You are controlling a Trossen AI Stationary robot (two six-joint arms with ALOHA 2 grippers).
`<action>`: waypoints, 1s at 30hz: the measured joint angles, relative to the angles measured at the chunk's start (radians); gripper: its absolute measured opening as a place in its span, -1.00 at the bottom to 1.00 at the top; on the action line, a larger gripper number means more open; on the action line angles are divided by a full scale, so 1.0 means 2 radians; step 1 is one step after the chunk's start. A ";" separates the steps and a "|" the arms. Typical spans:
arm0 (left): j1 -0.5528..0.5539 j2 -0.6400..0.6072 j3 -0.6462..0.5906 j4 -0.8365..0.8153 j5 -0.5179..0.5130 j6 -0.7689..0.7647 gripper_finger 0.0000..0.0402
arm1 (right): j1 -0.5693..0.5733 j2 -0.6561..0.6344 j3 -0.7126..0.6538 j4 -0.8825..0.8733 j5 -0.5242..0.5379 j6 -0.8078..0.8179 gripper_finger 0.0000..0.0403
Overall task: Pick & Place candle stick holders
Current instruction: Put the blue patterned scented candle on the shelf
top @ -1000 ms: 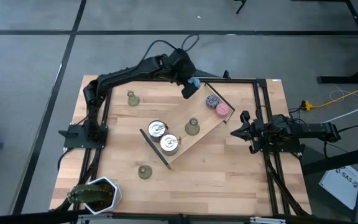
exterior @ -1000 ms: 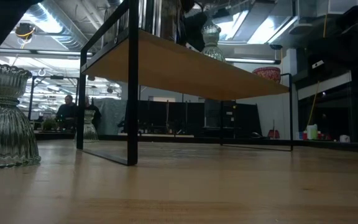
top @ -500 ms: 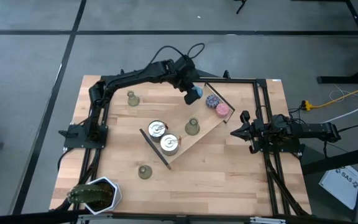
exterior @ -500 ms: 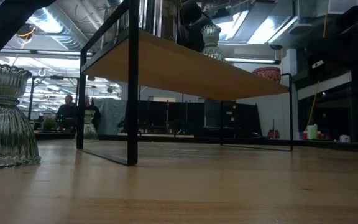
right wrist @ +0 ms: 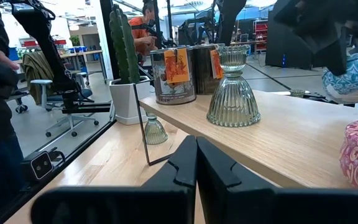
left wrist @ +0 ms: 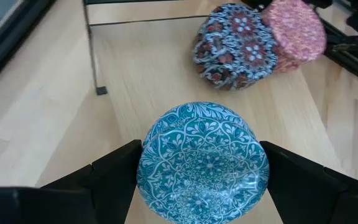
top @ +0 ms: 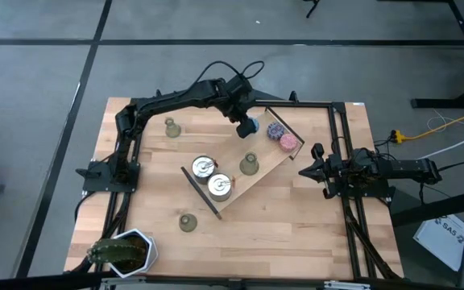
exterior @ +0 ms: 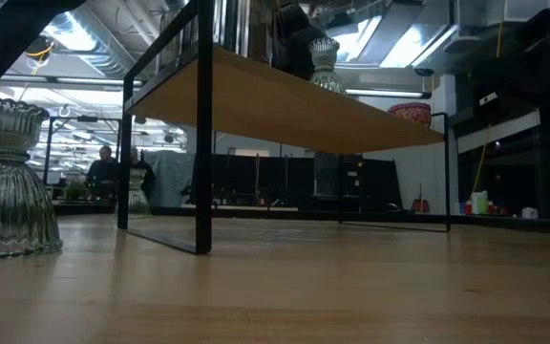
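Blue-patterned puck (left wrist: 202, 162) sat gripped in the left tool (top: 249, 125), upper centre, above the raised shelf (top: 260, 173). Right tool (top: 306, 171) waited closed at right. Candle stick holders: one on shelf (top: 249, 165), two on worktop (top: 171, 127) (top: 188, 222). Advice: lower gently beside the pucks.

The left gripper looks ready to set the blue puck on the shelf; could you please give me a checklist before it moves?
1. Left gripper shut on the blue puck: ok.
2. Bare wood on the raised shelf below the puck: ok.
3. Purple puck and pink puck apart from the blue one: ok.
4. Candle stick holder on the shelf upright: ok.
5. Right gripper shut, parked at the right edge: ok.
6. Height above the shelf: cannot tell.
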 joint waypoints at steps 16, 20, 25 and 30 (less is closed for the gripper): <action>-0.003 0.003 0.001 0.001 -0.002 -0.001 0.53 | 0.000 0.000 0.000 0.000 0.000 0.000 -0.95; -0.005 0.003 0.001 -0.003 -0.006 0.000 0.53 | 0.000 0.000 0.000 0.000 0.000 0.000 -0.95; -0.014 0.003 0.001 -0.015 -0.024 -0.003 0.53 | 0.000 0.000 0.000 0.000 0.000 0.000 -0.95; -0.021 0.003 0.001 -0.019 -0.023 -0.005 0.53 | 0.000 0.000 0.000 0.000 0.000 0.000 -0.95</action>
